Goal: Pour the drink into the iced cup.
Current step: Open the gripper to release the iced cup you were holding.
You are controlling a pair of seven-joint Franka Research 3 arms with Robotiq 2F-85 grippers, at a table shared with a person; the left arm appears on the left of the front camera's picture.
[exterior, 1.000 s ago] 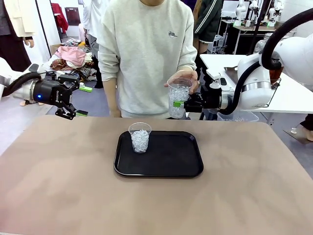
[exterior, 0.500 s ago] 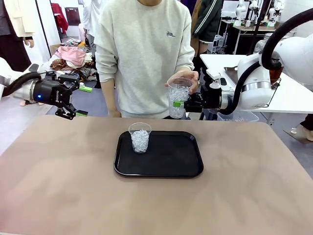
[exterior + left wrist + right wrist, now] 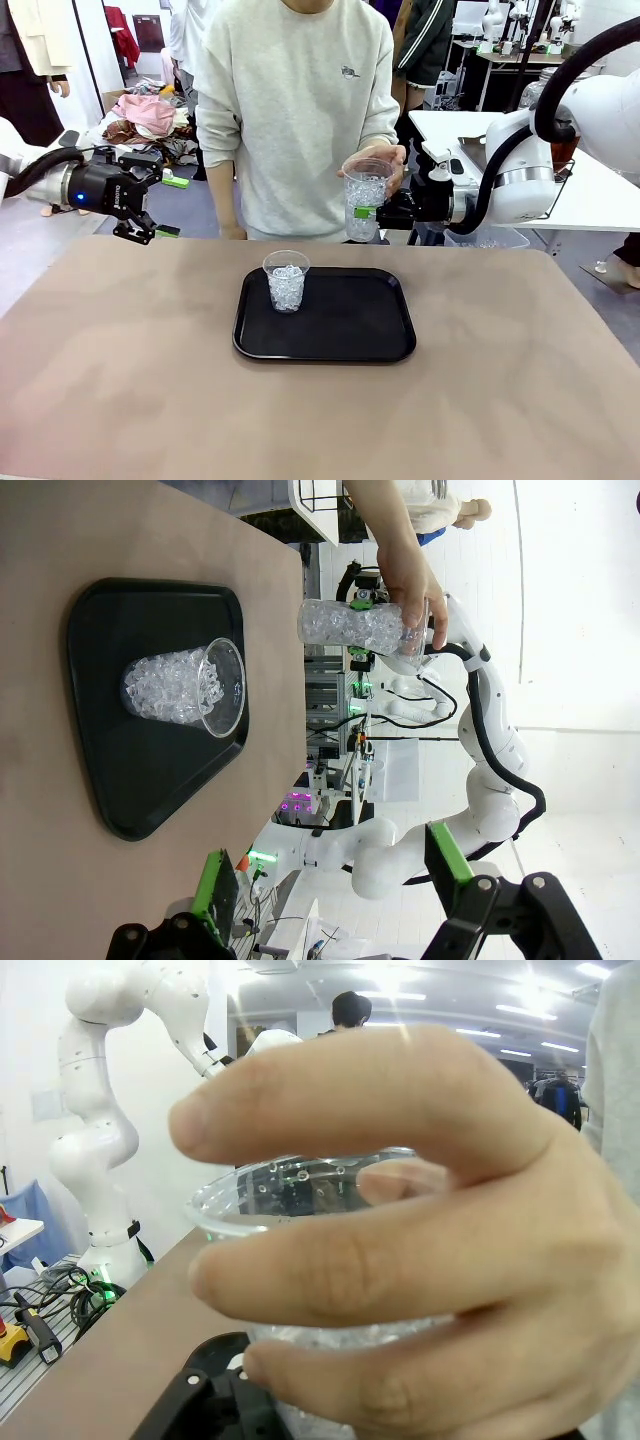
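On the brown desk (image 3: 120, 340), the iced cup (image 3: 286, 282) stands between the 2 pincers, nothing poured yet. Left pincer (image 3: 160, 198) gapes; right pincer (image 3: 368, 214) meets the person's ice-filled cup (image 3: 368, 188), its grip impossible to tell.

The iced cup (image 3: 286, 282) (image 3: 185, 687) is clear plastic, filled with white ice, and stands upright at 10 o'clock on the black tray (image 3: 350, 325). A second cup (image 3: 366, 195) (image 3: 355, 627), also clear and ice-filled, is upright in the air at 1 o'clock from it. A person's hand (image 3: 390, 160) holds its rim, with the right gripper (image 3: 366, 218) at its lower sides.
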